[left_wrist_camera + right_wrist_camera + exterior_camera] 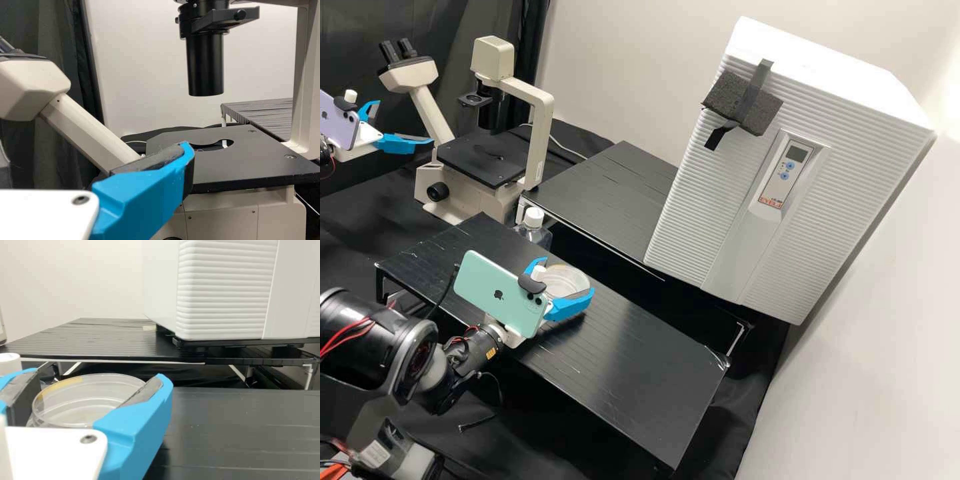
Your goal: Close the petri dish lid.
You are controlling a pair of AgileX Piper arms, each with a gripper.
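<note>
And here's the right gripper point(567, 275), its two bright blue fingers point(572, 307) parted to the width of the clear, round, shallow petri dish point(568, 281), one along each side, closed on it, dark pads point(143, 392) up against its walls. The dish is over the low black ridged shelf point(633, 353); whether its base touches down, I can't tell. Nor can I make out where lid ends and dish begins, or whether the lid sits flush; it's all see-through, with a yellowish band along the rim. A mint-green phone point(499, 293) and its black clamp point(531, 284) hide part of the grip from up high.

Farther out, the left gripper point(404, 123) stands wide open beside the cream microscope point(539, 127), gripping nothing I can see; the microscope's top is cut off in the left wrist view. Behind the shelf, a clear bottle with a white cap point(533, 217) is half hidden. Beyond, a big white ribbed cabinet point(700, 187).
</note>
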